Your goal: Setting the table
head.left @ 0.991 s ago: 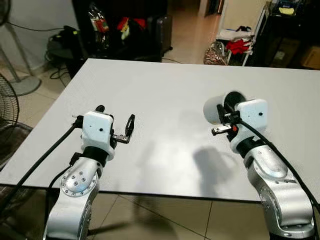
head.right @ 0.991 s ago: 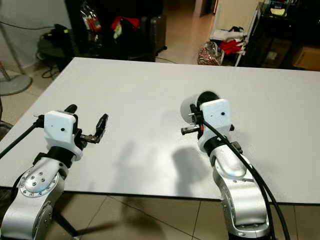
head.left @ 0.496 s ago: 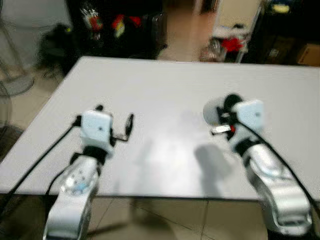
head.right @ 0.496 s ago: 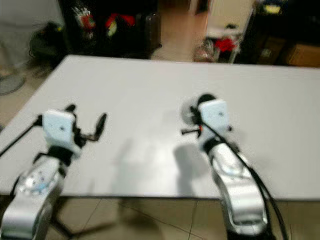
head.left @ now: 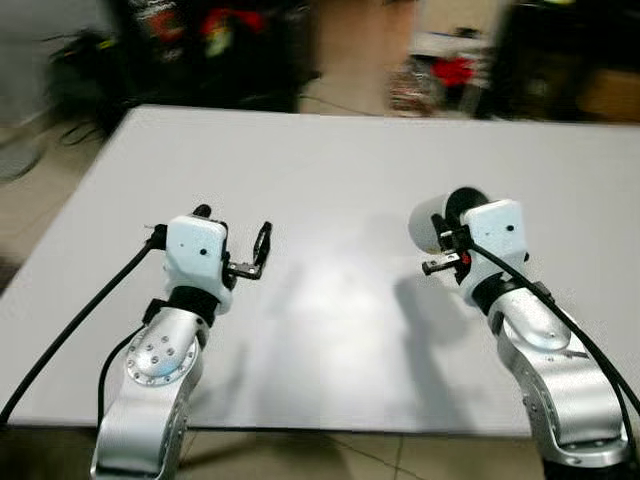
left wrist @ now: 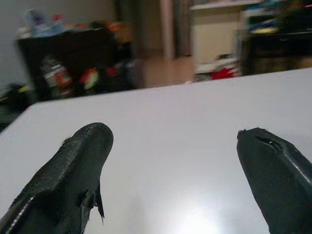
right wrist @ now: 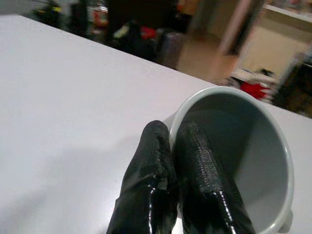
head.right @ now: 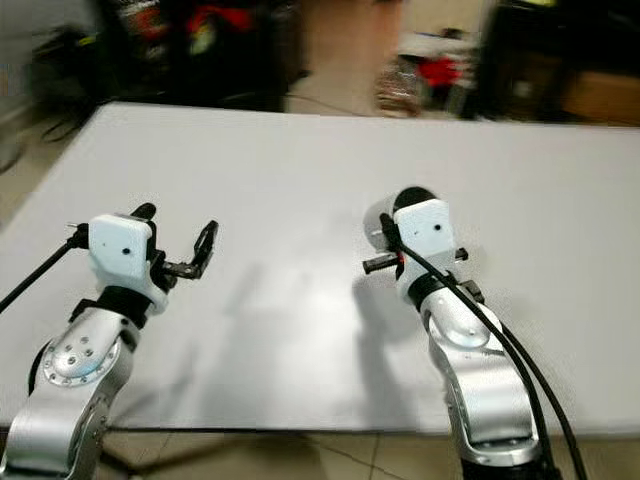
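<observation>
A plain white table (head.left: 330, 160) spreads out in front of me. My right gripper (right wrist: 173, 132) is shut on the rim of a light grey cup (right wrist: 239, 146), one finger inside and one outside. The cup (head.left: 430, 222) hangs tilted on its side just above the table's right half, its mouth facing the right gripper. Over the left half, my left gripper (head.left: 236, 228) is held open above the tabletop with nothing between its fingers (left wrist: 83, 161).
Beyond the table's far edge stand dark furniture (head.left: 200, 50) and blurred clutter with red items (head.left: 455, 70). The table's near edge (head.left: 330, 432) runs just below my arms, with tiled floor under it.
The whole picture has shifted and blurred, so the camera has moved. Both arms keep the same pose, and the cup stays in the right gripper.
</observation>
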You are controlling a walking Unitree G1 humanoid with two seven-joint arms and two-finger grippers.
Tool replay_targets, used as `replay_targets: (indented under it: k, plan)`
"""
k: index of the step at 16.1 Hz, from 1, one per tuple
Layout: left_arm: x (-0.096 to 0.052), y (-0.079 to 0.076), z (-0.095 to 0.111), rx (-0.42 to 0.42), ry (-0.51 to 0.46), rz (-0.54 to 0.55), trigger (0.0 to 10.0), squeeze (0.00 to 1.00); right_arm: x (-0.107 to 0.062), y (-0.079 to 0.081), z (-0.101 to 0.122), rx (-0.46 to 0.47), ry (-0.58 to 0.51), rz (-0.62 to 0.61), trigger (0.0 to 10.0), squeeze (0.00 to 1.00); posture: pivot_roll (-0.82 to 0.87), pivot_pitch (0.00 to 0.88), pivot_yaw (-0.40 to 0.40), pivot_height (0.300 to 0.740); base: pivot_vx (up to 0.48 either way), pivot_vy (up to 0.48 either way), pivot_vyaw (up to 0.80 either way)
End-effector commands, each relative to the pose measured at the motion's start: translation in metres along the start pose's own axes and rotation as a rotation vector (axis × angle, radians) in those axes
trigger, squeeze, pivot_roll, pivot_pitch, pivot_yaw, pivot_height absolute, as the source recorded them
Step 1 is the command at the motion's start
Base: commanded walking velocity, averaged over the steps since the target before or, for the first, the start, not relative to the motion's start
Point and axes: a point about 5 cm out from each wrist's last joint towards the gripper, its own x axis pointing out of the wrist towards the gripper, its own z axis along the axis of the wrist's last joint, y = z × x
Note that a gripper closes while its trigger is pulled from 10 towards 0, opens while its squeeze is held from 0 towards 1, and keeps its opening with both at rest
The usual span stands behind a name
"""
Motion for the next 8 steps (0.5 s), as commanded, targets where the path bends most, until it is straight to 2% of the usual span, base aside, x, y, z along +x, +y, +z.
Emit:
replay_targets:
  k: [1, 6, 8]
  plan:
    - [-0.002, 0.002, 0.002, 0.0, -0.003, 0.005, 10.0, 0.0, 0.0, 0.0, 0.004, 0.044, -0.023, -0.009, 10.0, 0.0, -0.05, 0.023, -0.015, 0.74, 0.0, 0.0, 0.72]
    - [-0.004, 0.0, 0.003, 0.012, -0.011, -0.018, 10.0, 0.0, 0.005, -0.002, 0.008, -0.052, -0.003, 0.044, 10.0, 0.0, -0.05, 0.03, -0.012, 0.74, 0.0, 0.0, 0.0]
    - [-0.001, 0.001, 0.004, 0.014, -0.016, -0.056, 10.0, 0.0, 0.014, -0.001, 0.011, -0.118, 0.015, 0.119, 10.0, 0.0, -0.05, 0.029, 0.003, 0.74, 0.0, 0.0, 0.0]
